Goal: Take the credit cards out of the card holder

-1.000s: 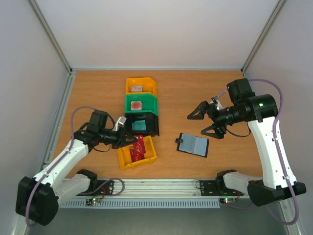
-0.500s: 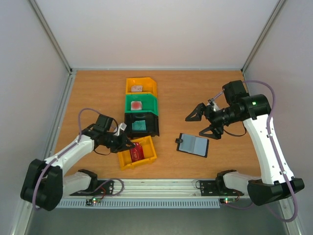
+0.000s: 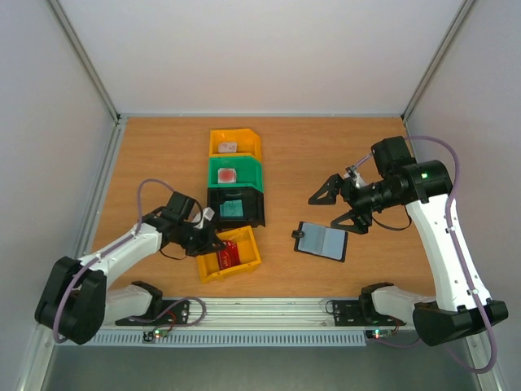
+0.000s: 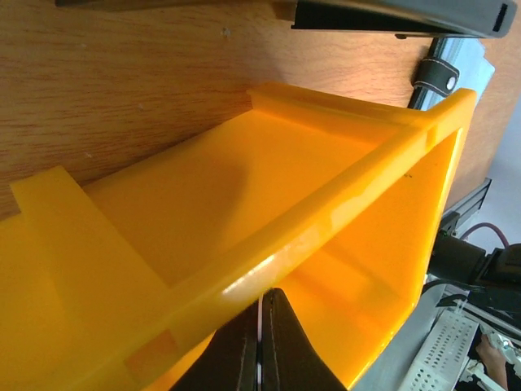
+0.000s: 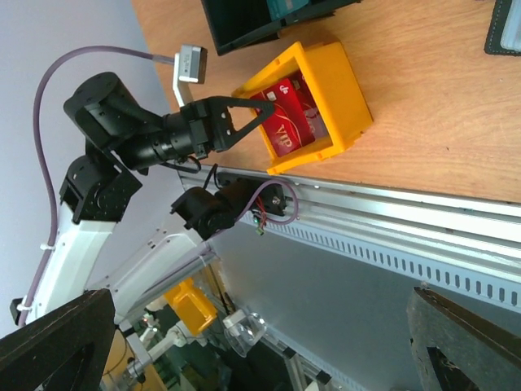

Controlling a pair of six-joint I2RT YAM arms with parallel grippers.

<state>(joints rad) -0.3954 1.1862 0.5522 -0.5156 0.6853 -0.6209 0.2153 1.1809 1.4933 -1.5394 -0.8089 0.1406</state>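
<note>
Left tool [image 3: 216, 242], tips together, sits at the rim of the near yellow bin [image 3: 236, 270], which holds a red credit card [image 3: 230, 254]. Right tool [image 3: 326, 213], spread wide, hovers by the card holder [image 3: 322, 241], which lies open on the bench [image 3: 326, 147]. The task looks mostly done, though I cannot tell whether any cards remain inside.

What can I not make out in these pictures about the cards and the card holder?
- Top view: whether the pockets of the card holder hold cards; too small.
- Right wrist view: the frame edge cuts off most of the card holder.
- Left wrist view: the wall of the yellow bin hides the red card.
</note>
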